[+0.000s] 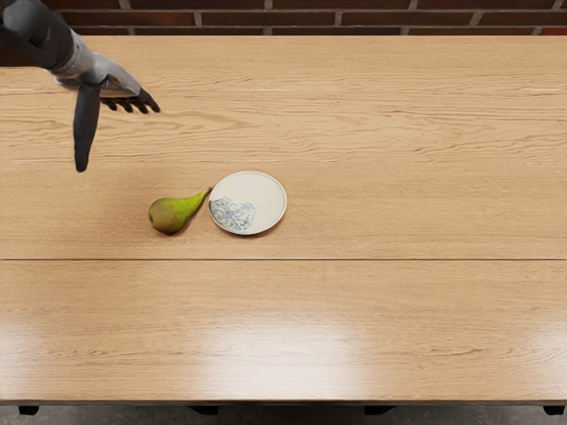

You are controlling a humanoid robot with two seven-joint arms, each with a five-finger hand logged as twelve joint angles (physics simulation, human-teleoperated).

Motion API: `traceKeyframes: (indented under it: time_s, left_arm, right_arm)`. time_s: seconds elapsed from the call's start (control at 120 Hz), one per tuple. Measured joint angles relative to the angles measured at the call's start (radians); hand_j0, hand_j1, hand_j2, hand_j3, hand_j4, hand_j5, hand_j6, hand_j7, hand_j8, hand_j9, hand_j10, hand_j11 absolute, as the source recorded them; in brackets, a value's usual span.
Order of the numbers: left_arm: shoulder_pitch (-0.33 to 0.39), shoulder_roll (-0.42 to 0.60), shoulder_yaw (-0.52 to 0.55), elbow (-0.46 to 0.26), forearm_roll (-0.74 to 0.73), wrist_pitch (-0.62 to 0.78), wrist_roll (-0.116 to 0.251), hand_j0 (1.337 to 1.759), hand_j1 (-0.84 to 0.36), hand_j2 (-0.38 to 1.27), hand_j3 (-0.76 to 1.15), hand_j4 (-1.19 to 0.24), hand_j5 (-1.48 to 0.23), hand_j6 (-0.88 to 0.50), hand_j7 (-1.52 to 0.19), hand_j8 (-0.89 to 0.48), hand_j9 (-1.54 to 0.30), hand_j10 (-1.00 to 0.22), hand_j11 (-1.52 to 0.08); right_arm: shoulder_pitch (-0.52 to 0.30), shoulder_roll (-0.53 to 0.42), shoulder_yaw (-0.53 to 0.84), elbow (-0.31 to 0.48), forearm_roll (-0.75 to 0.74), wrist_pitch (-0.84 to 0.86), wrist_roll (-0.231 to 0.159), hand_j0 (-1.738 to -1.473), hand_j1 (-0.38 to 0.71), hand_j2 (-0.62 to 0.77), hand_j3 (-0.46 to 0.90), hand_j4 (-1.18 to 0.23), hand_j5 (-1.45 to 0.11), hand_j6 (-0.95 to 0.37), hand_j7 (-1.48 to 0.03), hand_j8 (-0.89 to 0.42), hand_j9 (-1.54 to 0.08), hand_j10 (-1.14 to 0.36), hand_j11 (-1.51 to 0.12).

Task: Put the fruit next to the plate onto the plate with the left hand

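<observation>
grey metal and dark fingers mark the left hand, which comes in from the upper left corner and hangs above the table, well apart from the thing it must lift. its fingers are spread and loose, 1 long digit pointing straight down, and it has hold of nothing; that reads as a hand readied for a reach, not a grasp.

lower and to the right lies the pear, green with a brownish belly, on its side on the bare wood. its fat end points left and its thin stem end points up and right, reaching the rim of the plate; whether they touch i cannot tell. so the fruit sits beside the plate, not on it.

the plate is small, round and white, with a blue pattern on its near left part, and nothing lies on it.

i judge the task barely begun: the hand has to come down toward the pear, and the fat end, nearer and broader, looks the sensible place to close on. a rounded fruit may roll if nudged. the right arm does not show.
</observation>
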Motion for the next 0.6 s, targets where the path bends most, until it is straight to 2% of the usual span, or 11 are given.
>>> traceKeyframes:
  time_s: [0.042,0.092,0.142,0.2,0.275,0.342,0.483,0.6]
  left_arm:
    - [-0.001,-0.043,0.030,-0.035,-0.131,0.024,0.115,1.658,0.33,0.00,0.00,-0.01,-0.02,-0.01,-0.02,-0.01,-0.02,-0.01,-0.02]
    - [0.001,-0.122,0.053,-0.085,-0.288,0.149,0.234,1.658,0.33,0.00,0.00,-0.01,-0.02,-0.01,-0.02,-0.01,-0.02,-0.01,-0.02]
    - [0.006,-0.184,0.061,-0.132,-0.437,0.296,0.308,1.658,0.34,0.00,0.00,-0.01,-0.01,-0.01,-0.01,-0.01,-0.01,-0.01,-0.01]
    - [0.010,-0.188,0.057,-0.166,-0.559,0.419,0.362,1.658,0.33,0.00,0.00,-0.01,-0.02,-0.01,-0.02,-0.01,-0.02,-0.01,-0.02]
    - [0.014,-0.188,0.041,-0.194,-0.622,0.526,0.401,1.658,0.34,0.00,0.00,-0.01,-0.01,-0.01,-0.01,-0.01,-0.01,-0.01,-0.01]
    - [0.027,-0.188,-0.004,-0.226,-0.589,0.576,0.418,1.658,0.34,0.00,0.00,-0.01,-0.01,-0.01,-0.01,-0.01,-0.01,-0.01,-0.01]
    - [0.101,-0.188,-0.075,-0.254,-0.526,0.684,0.432,1.658,0.34,0.00,0.00,-0.01,-0.01,-0.01,-0.01,-0.01,-0.01,-0.01,-0.01]
    - [0.109,-0.188,-0.111,-0.261,-0.476,0.757,0.436,1.658,0.34,0.00,0.00,-0.01,-0.01,-0.01,-0.01,-0.01,-0.01,-0.01,-0.01]
  right_arm:
    - [0.000,0.000,0.000,0.000,0.000,0.000,0.000,-1.658,-0.33,0.00,0.00,-0.01,-0.02,-0.01,-0.02,-0.01,-0.02,-0.01,-0.02]
    - [0.000,0.000,0.000,0.000,0.000,0.000,0.000,-1.658,-0.33,0.00,0.00,-0.01,-0.02,-0.01,-0.02,-0.01,-0.02,-0.01,-0.02]
    - [0.000,0.000,0.000,0.000,0.000,0.000,0.000,-1.658,-0.33,0.00,0.00,-0.01,-0.02,-0.01,-0.02,-0.01,-0.02,-0.01,-0.02]
    - [0.000,0.000,0.000,0.000,0.000,0.000,0.000,-1.658,-0.33,0.00,0.00,-0.01,-0.02,-0.01,-0.02,-0.01,-0.02,-0.01,-0.02]
    - [0.000,0.000,0.000,0.000,0.000,0.000,0.000,-1.658,-0.33,0.00,0.00,-0.01,-0.02,-0.01,-0.02,-0.01,-0.02,-0.01,-0.02]
    - [0.000,0.000,0.000,0.000,0.000,0.000,0.000,-1.658,-0.33,0.00,0.00,-0.01,-0.02,-0.01,-0.02,-0.01,-0.02,-0.01,-0.02]
    - [0.000,0.000,0.000,0.000,0.000,0.000,0.000,-1.658,-0.33,0.00,0.00,-0.01,-0.02,-0.01,-0.02,-0.01,-0.02,-0.01,-0.02]
    - [0.000,0.000,0.000,0.000,0.000,0.000,0.000,-1.658,-0.33,0.00,0.00,-0.01,-0.02,-0.01,-0.02,-0.01,-0.02,-0.01,-0.02]
